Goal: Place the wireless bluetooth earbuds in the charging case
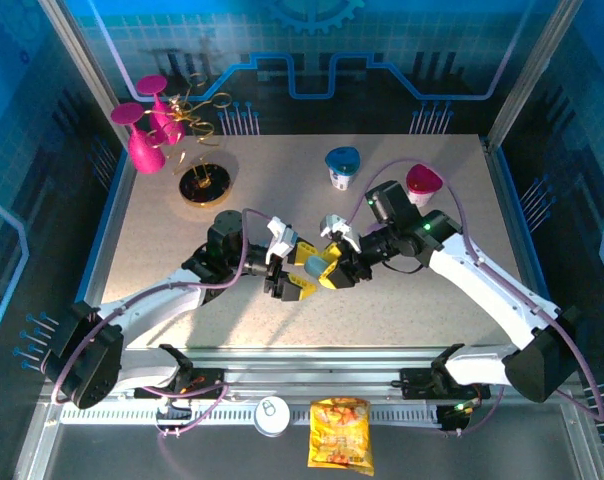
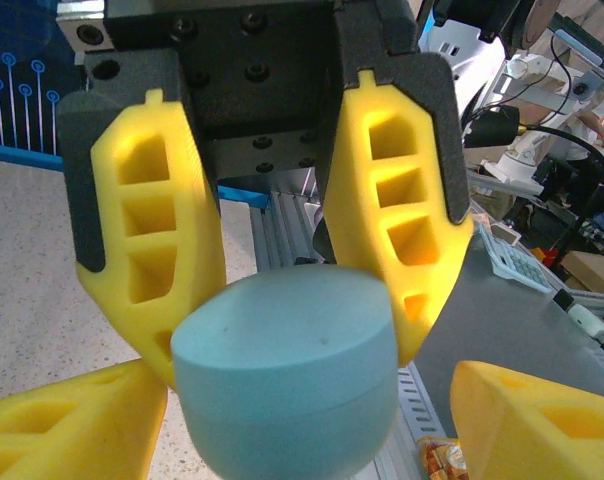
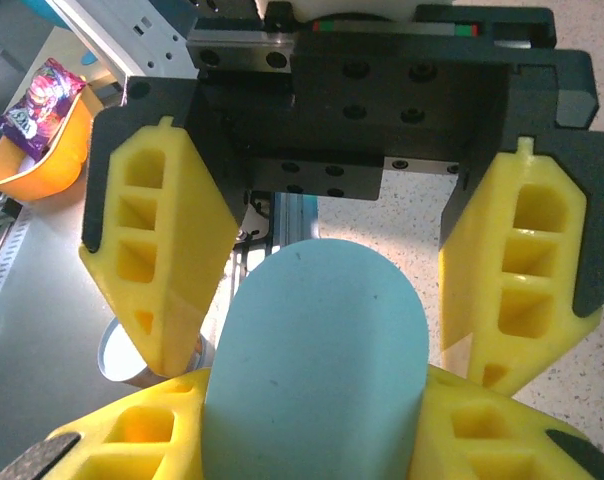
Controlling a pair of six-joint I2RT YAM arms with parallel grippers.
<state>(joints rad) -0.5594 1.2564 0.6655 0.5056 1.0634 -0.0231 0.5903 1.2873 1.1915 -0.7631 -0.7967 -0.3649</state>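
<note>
Pale blue charging case (image 2: 282,400) clamped in my right gripper.
My right fingers press on both its sides above the middle of the table (image 1: 382,320); my left gripper straddles its rounded end, jaws spread wide, not touching.

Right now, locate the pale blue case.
Top view: the pale blue case is over the middle of the table, clamped by the right gripper; the left gripper straddles it, open.

Speckled beige table (image 1: 382,310), blue circuit-patterned walls (image 1: 432,50), bright light.
</note>
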